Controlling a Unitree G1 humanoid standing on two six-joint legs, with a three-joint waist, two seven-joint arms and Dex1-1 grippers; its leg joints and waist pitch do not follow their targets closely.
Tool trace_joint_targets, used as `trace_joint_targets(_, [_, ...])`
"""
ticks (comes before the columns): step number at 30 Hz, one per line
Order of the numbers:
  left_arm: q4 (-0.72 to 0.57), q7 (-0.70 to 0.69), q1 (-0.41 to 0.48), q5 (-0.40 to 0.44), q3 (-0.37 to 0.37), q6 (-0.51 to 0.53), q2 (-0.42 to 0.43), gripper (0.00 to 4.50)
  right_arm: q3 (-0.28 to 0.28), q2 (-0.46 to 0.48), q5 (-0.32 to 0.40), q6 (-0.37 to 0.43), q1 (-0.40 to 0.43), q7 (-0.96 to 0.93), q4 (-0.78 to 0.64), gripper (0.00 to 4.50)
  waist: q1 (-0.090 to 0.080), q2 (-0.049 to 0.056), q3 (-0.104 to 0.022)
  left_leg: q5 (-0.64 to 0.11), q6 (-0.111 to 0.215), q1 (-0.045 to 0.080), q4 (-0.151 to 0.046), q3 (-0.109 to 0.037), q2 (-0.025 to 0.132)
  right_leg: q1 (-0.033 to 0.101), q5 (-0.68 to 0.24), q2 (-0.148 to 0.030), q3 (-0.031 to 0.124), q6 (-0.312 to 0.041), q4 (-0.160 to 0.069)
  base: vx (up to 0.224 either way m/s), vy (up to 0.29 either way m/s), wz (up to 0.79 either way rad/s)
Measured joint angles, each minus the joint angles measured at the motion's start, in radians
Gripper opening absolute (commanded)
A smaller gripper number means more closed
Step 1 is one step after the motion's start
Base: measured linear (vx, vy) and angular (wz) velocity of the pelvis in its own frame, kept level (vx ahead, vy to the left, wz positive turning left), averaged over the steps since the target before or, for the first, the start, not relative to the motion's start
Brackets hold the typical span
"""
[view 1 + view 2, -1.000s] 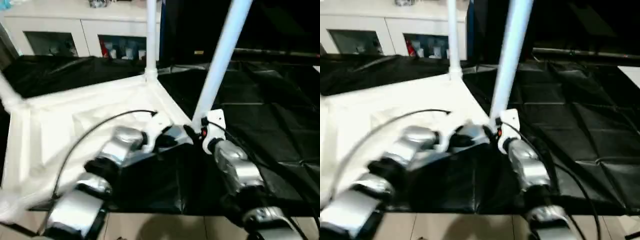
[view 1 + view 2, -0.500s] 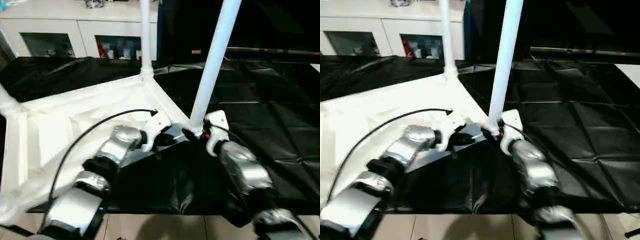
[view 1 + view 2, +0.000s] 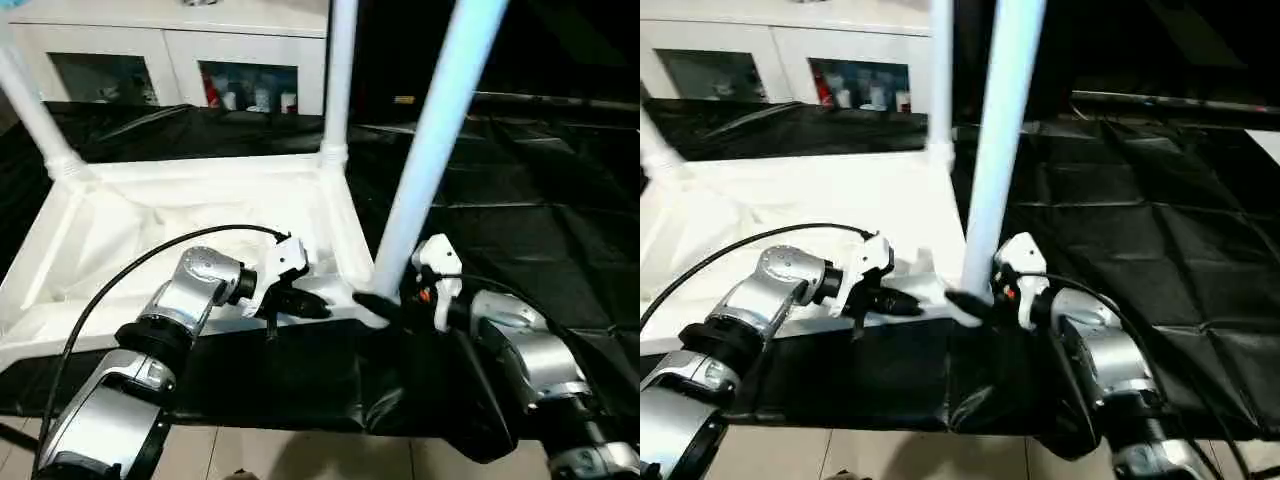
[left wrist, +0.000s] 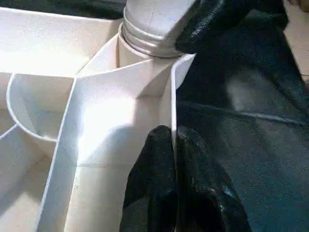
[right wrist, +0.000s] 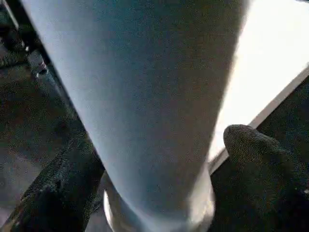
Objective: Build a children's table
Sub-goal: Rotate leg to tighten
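Table top is lying upside down on the black-draped bench, ribbed side up, and most of the build looks done from here. Three legs are up in their corner sockets: one at the far left, one at the far right, and the near right leg, which is the one being worked on.

Left gripper is pinched tight on the top's near rim, close to that near right corner. In the left wrist view you can see both black fingers clamped either side of the thin white wall, so it's basically steadying the whole thing.

Right gripper is down at the base of the near leg with its fingers spread on either side of the tube. There's visible gap around the leg in the right wrist view, so I'd call it loose around it rather than gripping.

That leg leans a bit, and there are thread rings showing above the socket, so my guess is it isn't screwed fully home yet. The fourth corner, near left, I can't really make out, so no idea if that leg is in. After that it'd need flipping upright.
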Motion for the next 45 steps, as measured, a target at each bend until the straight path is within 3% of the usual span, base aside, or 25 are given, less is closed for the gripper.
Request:
trace_joint_targets(9, [-0.024, -0.006, 0.011, -0.002, 0.001, 0.013, 0.006, 0.0, 0.034, -0.012, -0.009, 0.002, 0.003, 0.027, -0.003, 3.92, -0.001, -0.001, 0.0, 0.0, 0.0, 0.0, 0.0, 0.0, 0.0, 0.0, 0.0, 0.0, 0.0, 0.0, 0.0, 0.0, 0.0, 0.0])
trace_joint_targets(21, [-0.027, -0.004, 0.013, -0.002, 0.001, 0.014, 0.006, 0.0, 0.04, -0.022, -0.023, -0.003, 0.002, 0.025, -0.001, 2.83, -0.002, -0.001, 0.001, 0.0, 0.0, 0.0, 0.001, 0.0, 0.0, 0.0, 0.0, 0.0, 0.0, 0.0, 0.001, 0.0, 0.0, 0.0])
trace_joint_targets(28, [-0.027, 0.02, 0.017, -0.004, 0.005, 0.014, 0.001, 0.0, 0.026, 0.014, -0.016, 0.002, 0.003, -0.022, 0.014, 2.71, -0.007, -0.001, 0.001, 0.0, 0.0, 0.0, 0.003, 0.0, 0.0, 0.0, 0.0, 0.0, 0.0, 0.0, 0.003, 0.0, 0.0, 0.0])
trace_joint_targets(30, [-0.012, 0.08, 0.012, 0.008, 0.012, 0.008, -0.021, 0.0, 0.006, 0.055, -0.022, -0.001, 0.003, -0.096, 0.036, 2.71, -0.014, -0.002, 0.0, 0.0, 0.0, 0.003, 0.004, 0.0, 0.0, 0.003, 0.001, 0.0, 0.001, -0.001, 0.003, 0.0, 0.0, 0.0])
trace_joint_targets(33, [0.052, 0.282, -0.029, 0.054, 0.024, 0.02, -0.116, 0.0, -0.069, 0.184, -0.068, 0.007, -0.02, -0.391, 0.102, 2.71, -0.018, -0.001, -0.002, 0.001, -0.001, 0.008, 0.004, 0.0, -0.001, 0.007, 0.003, -0.001, 0.003, -0.003, 0.002, 0.0, 0.0, 0.0])
trace_joint_targets(38, [0.093, 0.508, -0.055, 0.092, 0.03, 0.068, -0.234, 0.0, -0.152, 0.291, -0.089, 0.023, -0.111, -0.686, 0.224, 2.71, -0.021, 0.002, -0.004, 0.0, -0.001, 0.021, 0.003, 0.001, -0.004, 0.018, -0.002, -0.001, 0.007, 0.006, 0.0, 0.0, 0.0, 0.0])
trace_joint_targets(45, [0.122, 0.556, -0.065, 0.103, 0.022, 0.043, -0.259, 0.0, -0.158, 0.298, -0.115, -0.022, -0.138, -0.726, 0.279, 2.71, -0.019, 0.008, -0.008, 0.0, -0.001, 0.021, -0.001, 0.001, -0.004, 0.018, -0.002, 0.0, 0.007, 0.006, -0.001, 0.0, 0.0, 0.0])
